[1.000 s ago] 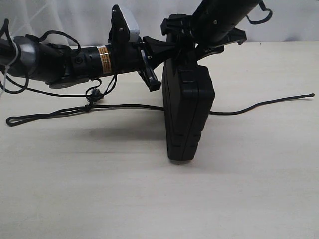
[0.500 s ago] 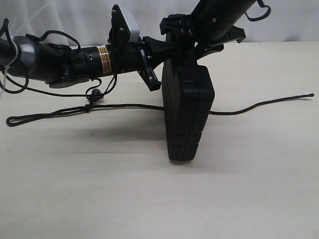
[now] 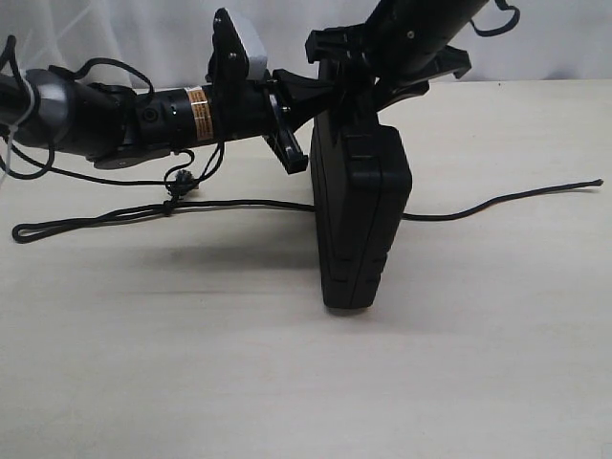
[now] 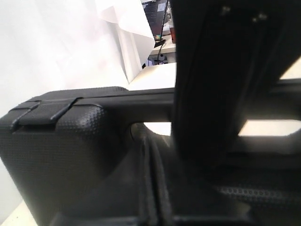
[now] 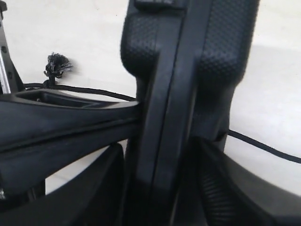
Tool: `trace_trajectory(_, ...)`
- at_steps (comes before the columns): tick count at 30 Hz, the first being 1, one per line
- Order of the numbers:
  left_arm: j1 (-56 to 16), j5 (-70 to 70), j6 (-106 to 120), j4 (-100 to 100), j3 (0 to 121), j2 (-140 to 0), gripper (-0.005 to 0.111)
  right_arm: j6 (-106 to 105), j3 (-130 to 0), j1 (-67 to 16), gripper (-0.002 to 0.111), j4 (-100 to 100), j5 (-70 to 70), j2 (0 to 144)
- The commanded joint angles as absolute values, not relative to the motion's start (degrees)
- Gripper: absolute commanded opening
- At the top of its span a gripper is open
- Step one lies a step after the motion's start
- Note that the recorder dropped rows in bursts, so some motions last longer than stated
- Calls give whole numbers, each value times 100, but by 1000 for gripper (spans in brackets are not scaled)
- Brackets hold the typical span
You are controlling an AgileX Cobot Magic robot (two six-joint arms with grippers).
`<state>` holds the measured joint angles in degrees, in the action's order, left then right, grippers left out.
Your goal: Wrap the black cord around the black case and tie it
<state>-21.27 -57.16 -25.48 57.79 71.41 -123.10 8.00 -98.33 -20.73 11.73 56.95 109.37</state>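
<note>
The black case (image 3: pixel 359 220) stands upright on its narrow edge in the middle of the table. My left gripper (image 3: pixel 320 96) reaches in from the left and is shut on nothing beside the case's top handle part (image 4: pixel 56 155). My right gripper (image 3: pixel 371 75) comes down from behind. Its fingers (image 5: pixel 221 188) stand astride the case's top edge (image 5: pixel 188 70), open, with a dark gap on one side. The black cord (image 3: pixel 239 203) lies on the table and passes under the case. Its looped end (image 3: pixel 24 232) is at the far left, its frayed knot (image 5: pixel 56 63) near my left arm, and its free tip (image 3: pixel 598 182) at the right.
My left arm (image 3: pixel 96 115) stretches low over the table's back left, with its own thicker cables hanging beside it. A white backdrop (image 3: pixel 143 38) closes the far edge. Bare table (image 3: pixel 287 382) lies in front of the case.
My right gripper has shifted slightly up at the case's top. The case, the cord and my left arm have stayed where they were.
</note>
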Motion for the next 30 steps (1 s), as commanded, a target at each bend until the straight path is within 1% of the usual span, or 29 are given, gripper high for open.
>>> trace_trajectory(1,-2207,-5583,-2548,6175,7106,-12345,0,770,-9930,-2076,46,1234,5221,10845)
trace_trajectory(14,-2207,-5559,-2559,6175,7106,-12345,0,728,-9930,-2076,45,1005,5313,10845)
trace_trajectory(20,-2207,-5566,-2559,6194,7106,-12345,0,836,-9930,-2076,31,607,5689,10845)
trace_trajectory(28,-2207,-5566,-2559,6198,7106,-12345,0,836,-9930,-2076,29,619,5693,10845)
trace_trajectory(30,-2207,-5566,-2559,6213,7106,-12345,0,836,-9930,-2076,25,619,5681,10845)
